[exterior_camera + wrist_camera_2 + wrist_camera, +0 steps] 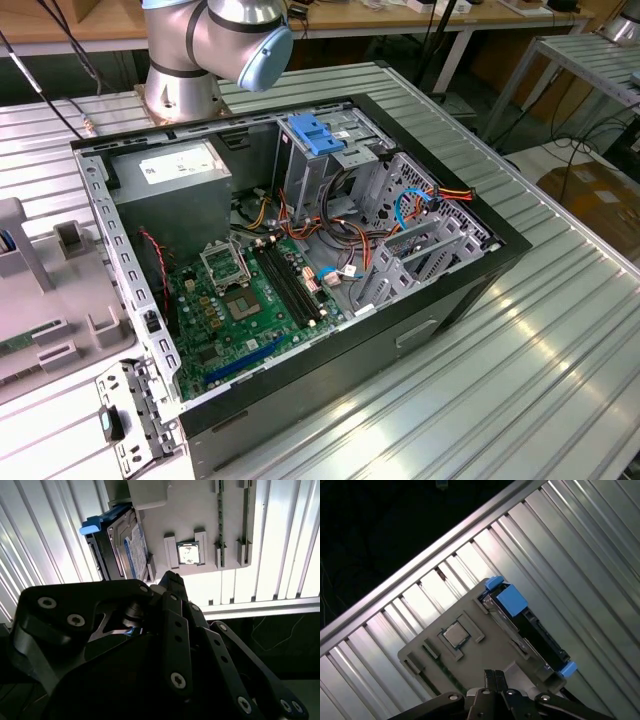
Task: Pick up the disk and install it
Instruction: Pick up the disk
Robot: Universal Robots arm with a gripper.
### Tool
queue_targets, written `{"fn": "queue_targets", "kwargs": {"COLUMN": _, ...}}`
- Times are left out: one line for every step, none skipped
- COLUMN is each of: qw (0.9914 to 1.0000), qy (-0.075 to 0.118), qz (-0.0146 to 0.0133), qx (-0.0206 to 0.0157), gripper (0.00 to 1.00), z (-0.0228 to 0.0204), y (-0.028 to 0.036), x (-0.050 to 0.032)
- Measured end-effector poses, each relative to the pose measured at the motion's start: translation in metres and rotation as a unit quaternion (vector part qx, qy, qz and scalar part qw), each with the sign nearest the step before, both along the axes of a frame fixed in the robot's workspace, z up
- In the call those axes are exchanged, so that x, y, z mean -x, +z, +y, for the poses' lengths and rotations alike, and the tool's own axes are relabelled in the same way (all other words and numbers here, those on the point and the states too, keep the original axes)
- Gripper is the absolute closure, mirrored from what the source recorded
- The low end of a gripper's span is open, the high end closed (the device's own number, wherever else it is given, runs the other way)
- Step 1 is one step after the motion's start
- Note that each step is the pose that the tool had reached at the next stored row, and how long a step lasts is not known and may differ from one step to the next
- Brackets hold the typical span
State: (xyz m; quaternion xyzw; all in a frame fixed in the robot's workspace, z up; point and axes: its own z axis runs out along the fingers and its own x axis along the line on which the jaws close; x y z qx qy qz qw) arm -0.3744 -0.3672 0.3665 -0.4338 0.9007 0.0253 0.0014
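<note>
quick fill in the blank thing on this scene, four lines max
1. The disk has a carrier coloured ___.
2. The disk stands in a holder coloured ___.
3. The processor in the same holder is shaped like a ___.
4. The motherboard in the computer case is coloured ___.
Missing words: blue, grey, square, green.

table (560, 330): ribbed bare metal, bright sheen. tray (470, 610): grey, matt, probably plastic. disk (522, 625): glossy blue plastic frame, dull silver metal face. gripper (172, 580): matt black links, shiny screw heads. case (400, 355): smooth black shell.
</note>
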Motion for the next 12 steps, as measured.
{"fn": "queue_targets", "kwargs": {"qw": 1.0, "qy": 0.002, "qz": 0.0, "qx": 0.0, "gripper": 0.89, "z": 0.0, "y": 0.0, "x": 0.0}}
{"fn": "queue_targets", "kwargs": {"qw": 0.99999, "qy": 0.004, "qz": 0.0, "qx": 0.0, "gripper": 0.89, "z": 0.0, "y": 0.0, "x": 0.0}}
{"fn": "queue_targets", "kwargs": {"qw": 0.99997, "qy": 0.008, "qz": 0.0, "qx": 0.0, "gripper": 0.89, "z": 0.0, "y": 0.0, "x": 0.0}}
{"fn": "queue_targets", "kwargs": {"qw": 0.99994, "qy": 0.011, "qz": 0.0, "qx": 0.0, "gripper": 0.89, "z": 0.0, "y": 0.0, "x": 0.0}}
{"fn": "queue_targets", "kwargs": {"qw": 0.99991, "qy": 0.014, "qz": 0.0, "qx": 0.0, "gripper": 0.89, "z": 0.0, "y": 0.0, "x": 0.0}}
{"fn": "queue_targets", "kwargs": {"qw": 0.99984, "qy": 0.018, "qz": 0.0, "qx": 0.0, "gripper": 0.89, "z": 0.0, "y": 0.0, "x": 0.0}}
{"fn": "queue_targets", "kwargs": {"qw": 0.9998, "qy": 0.02, "qz": 0.0, "qx": 0.0, "gripper": 0.89, "z": 0.0, "y": 0.0, "x": 0.0}}
{"fn": "queue_targets", "kwargs": {"qw": 0.99974, "qy": 0.023, "qz": 0.0, "qx": 0.0, "gripper": 0.89, "z": 0.0, "y": 0.0, "x": 0.0}}
{"fn": "queue_targets", "kwargs": {"qw": 0.99967, "qy": 0.026, "qz": 0.0, "qx": 0.0, "gripper": 0.89, "z": 0.0, "y": 0.0, "x": 0.0}}
{"fn": "queue_targets", "kwargs": {"qw": 0.9996, "qy": 0.028, "qz": 0.0, "qx": 0.0, "gripper": 0.89, "z": 0.0, "y": 0.0, "x": 0.0}}
{"fn": "queue_targets", "kwargs": {"qw": 0.99949, "qy": 0.032, "qz": 0.0, "qx": 0.0, "gripper": 0.89, "z": 0.0, "y": 0.0, "x": 0.0}}
{"fn": "queue_targets", "kwargs": {"qw": 0.99939, "qy": 0.035, "qz": 0.0, "qx": 0.0, "gripper": 0.89, "z": 0.0, "y": 0.0, "x": 0.0}}
